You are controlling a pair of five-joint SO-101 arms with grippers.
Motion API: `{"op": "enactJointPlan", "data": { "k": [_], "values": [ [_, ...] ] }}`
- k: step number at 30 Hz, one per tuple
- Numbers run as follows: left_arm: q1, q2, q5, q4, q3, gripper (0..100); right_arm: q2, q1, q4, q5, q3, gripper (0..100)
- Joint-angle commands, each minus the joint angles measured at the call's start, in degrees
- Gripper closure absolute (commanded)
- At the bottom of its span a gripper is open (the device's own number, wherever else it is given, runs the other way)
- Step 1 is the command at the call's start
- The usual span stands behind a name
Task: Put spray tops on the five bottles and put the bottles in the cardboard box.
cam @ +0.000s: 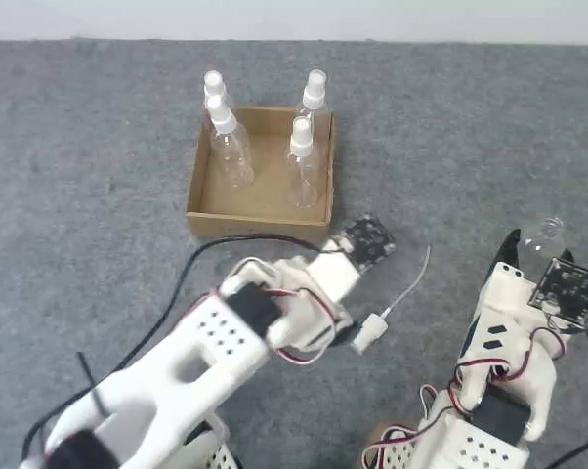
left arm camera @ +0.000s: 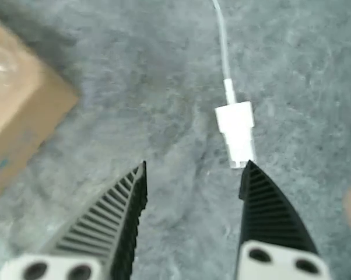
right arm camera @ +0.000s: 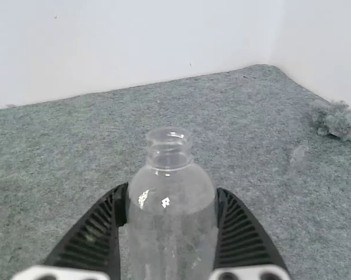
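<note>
Between the right fingers (right arm camera: 99, 233), an uncapped bottle (right arm camera: 171, 198) — its base cut off.

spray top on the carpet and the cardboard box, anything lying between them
That stretch is bare grey carpet, seen in the left wrist view between the spray top and the cardboard box.

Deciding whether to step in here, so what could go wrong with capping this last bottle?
The spray top lies at one fingertip of the open left claw, not centred between them, so closing may shove it aside rather than grip it. The right claw holds the clear bottle by its round body, so pressing the top on could tilt it.
</note>
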Motion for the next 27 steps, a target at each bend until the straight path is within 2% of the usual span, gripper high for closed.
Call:
{"op": "enactJointPlan", "data": {
  "k": [1,6,18,21,27],
  "values": [
    [3.3,5.3,1.2,-5.8,-2.0,76,-0.9,0.5,-1.4,-0.6,-0.5,98.1],
    [7.1,11.2,4.5,-9.7,-3.3,76,-0.9,0.4,-1.4,-0.6,-0.5,98.1],
    [8.0,30.9,5.6,-9.4,-16.4,76,-0.9,0.4,-1.4,-0.5,-0.5,98.0],
    [8.0,34.6,5.6,-6.3,-20.6,77,-0.9,0.4,-1.4,-0.5,-0.5,98.0],
    [8.1,41.6,5.6,-1.7,-27.7,92,-0.9,0.4,-1.4,-0.5,-0.5,98.0]
  ]
}}
